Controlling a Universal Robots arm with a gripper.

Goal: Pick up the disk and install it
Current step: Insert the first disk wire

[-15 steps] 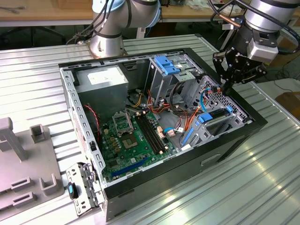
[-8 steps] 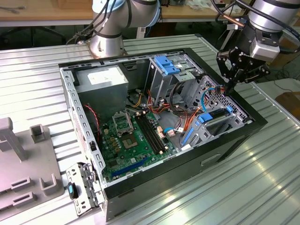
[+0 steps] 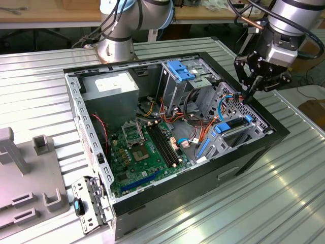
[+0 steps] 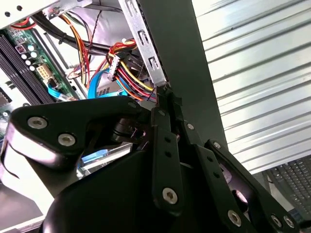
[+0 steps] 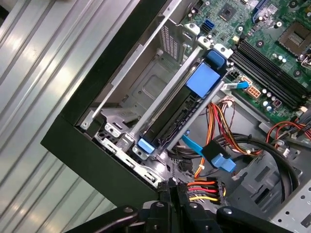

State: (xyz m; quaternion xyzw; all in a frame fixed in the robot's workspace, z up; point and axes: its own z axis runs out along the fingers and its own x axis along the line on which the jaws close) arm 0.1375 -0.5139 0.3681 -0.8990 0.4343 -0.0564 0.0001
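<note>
Disk (image 5: 170, 115) sits in cage (image 5: 146, 87) — inside the case (image 3: 167, 195).

My arm (image 3: 292, 18) is silver tube with pale blue joint caps, black cables (image 3: 238, 12) trailing alongside. My pincer (image 3: 252, 90) is matte black, its linked bars studded with round silver screws (image 4: 169, 195).

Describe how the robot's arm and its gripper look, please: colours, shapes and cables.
The arm is silver-grey tubing with a pale blue joint cap; dark cables hang beside its wrist. The gripper is black, built of flat linkage bars with silver screws, tapering into slim black fingers.
</note>
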